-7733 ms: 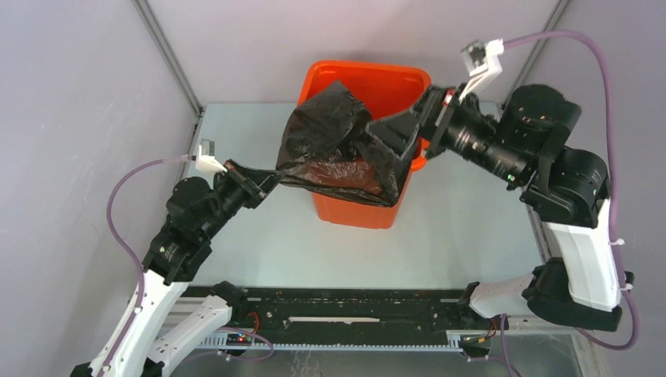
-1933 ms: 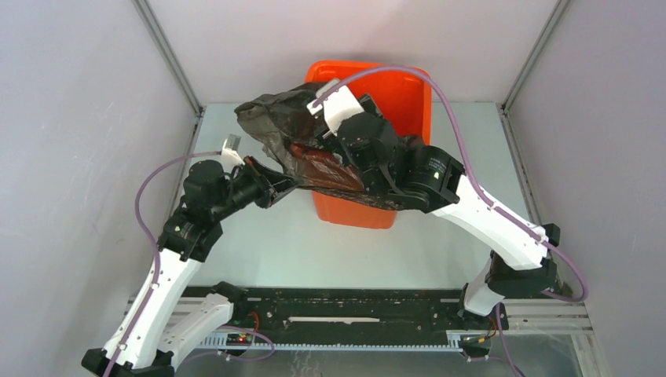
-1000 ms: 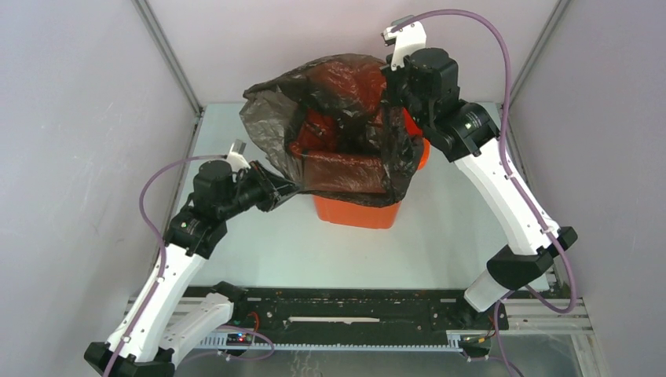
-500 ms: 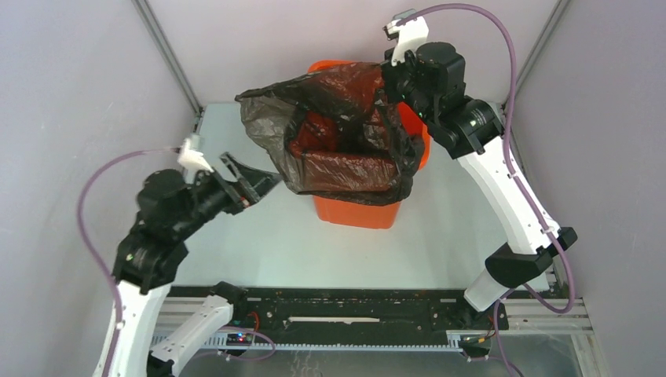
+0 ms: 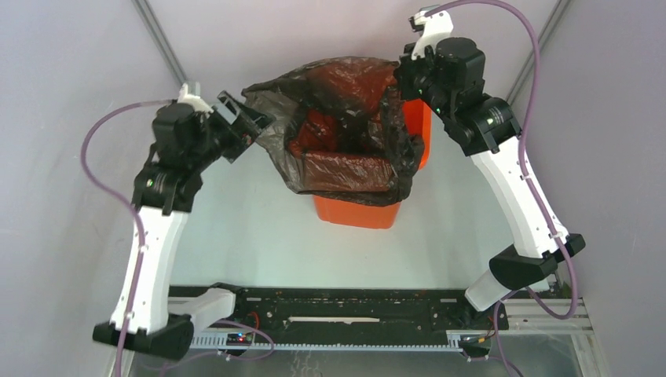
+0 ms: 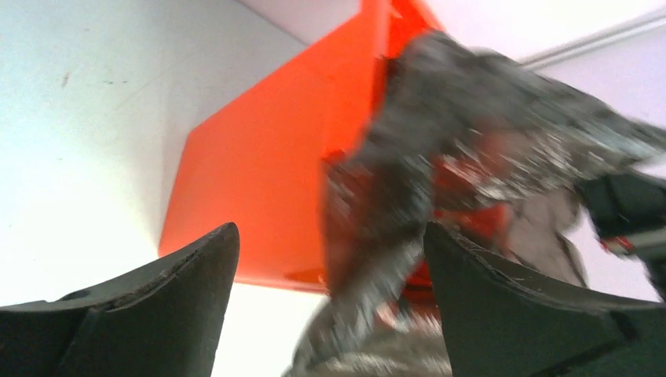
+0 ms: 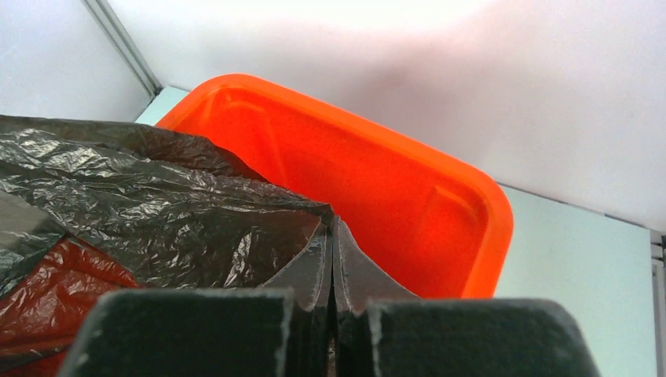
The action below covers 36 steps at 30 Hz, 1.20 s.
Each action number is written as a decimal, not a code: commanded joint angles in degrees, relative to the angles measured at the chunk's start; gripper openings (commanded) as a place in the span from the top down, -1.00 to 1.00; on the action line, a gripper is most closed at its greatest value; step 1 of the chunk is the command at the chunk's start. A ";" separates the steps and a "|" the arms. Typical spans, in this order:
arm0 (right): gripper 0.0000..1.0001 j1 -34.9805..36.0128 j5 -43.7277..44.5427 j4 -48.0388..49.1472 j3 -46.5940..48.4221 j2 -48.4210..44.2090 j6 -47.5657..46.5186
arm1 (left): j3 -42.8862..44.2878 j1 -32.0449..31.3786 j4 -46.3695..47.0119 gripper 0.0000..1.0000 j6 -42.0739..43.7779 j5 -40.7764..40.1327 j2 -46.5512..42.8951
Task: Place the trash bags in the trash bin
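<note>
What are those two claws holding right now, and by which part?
The right gripper is shut on the trash bag, pinching a fold of its thin film above the trash bin. The left gripper is open and holds nothing.

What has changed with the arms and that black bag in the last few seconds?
The left gripper let go of the trash bag, opened, and moved a little toward the far side. The right gripper has closed on the bag, still draped over the unmoved trash bin.

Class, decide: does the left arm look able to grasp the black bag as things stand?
Probably yes: the left gripper is open right beside the trash bag, with nothing between them.
</note>
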 commanded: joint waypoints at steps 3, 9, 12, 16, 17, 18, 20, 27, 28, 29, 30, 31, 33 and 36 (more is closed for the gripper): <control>1.00 -3.40 -2.19 -0.16 0.99 -2.32 4.31 | 7.23 2.20 4.64 -0.71 2.37 -2.21 7.14; 1.00 -6.26 -3.75 0.95 0.84 -1.67 5.00 | 11.54 2.83 6.06 -0.51 4.48 -1.98 13.25; 1.00 -8.03 -5.16 1.84 0.84 -0.67 5.39 | 12.38 3.05 6.62 -0.36 4.92 -2.38 15.24; 1.00 -10.41 -6.43 3.39 0.88 1.41 5.12 | 12.17 3.18 7.56 -0.05 4.13 -1.63 17.63; 1.00 -10.94 -6.60 3.79 1.01 1.99 5.13 | 11.83 3.19 7.93 0.02 3.80 -1.42 18.11; 1.00 -11.40 -6.79 4.24 1.24 2.66 5.30 | 11.45 3.19 8.42 0.09 3.56 -1.24 18.48; 1.00 -12.30 -7.28 5.37 1.71 3.88 5.71 | 10.76 3.19 9.31 0.21 3.37 -1.12 19.65; 1.00 -15.83 -11.40 9.12 5.77 9.86 9.07 | 11.97 3.54 10.41 0.40 2.95 1.31 25.75; 1.00 -16.32 -12.74 9.64 6.24 10.59 9.34 | 12.11 3.54 10.47 0.40 2.86 1.57 26.49; 1.00 -16.68 -13.22 10.17 6.66 11.29 9.60 | 12.15 3.53 10.52 0.41 2.77 1.92 27.27; 1.00 -17.09 -13.43 10.51 7.03 11.98 9.99 | 12.12 3.54 10.49 0.42 2.54 2.23 27.91; 1.00 -17.47 -13.92 10.31 7.65 12.63 10.41 | 12.25 3.54 10.50 0.43 2.45 2.67 28.38; 1.00 -17.97 -15.31 9.61 8.70 13.53 11.12 | 12.82 3.50 10.48 0.34 2.84 3.53 28.75; 1.00 -17.74 -16.37 7.48 10.15 13.43 12.39 | 15.06 3.54 8.74 0.04 5.73 2.56 26.96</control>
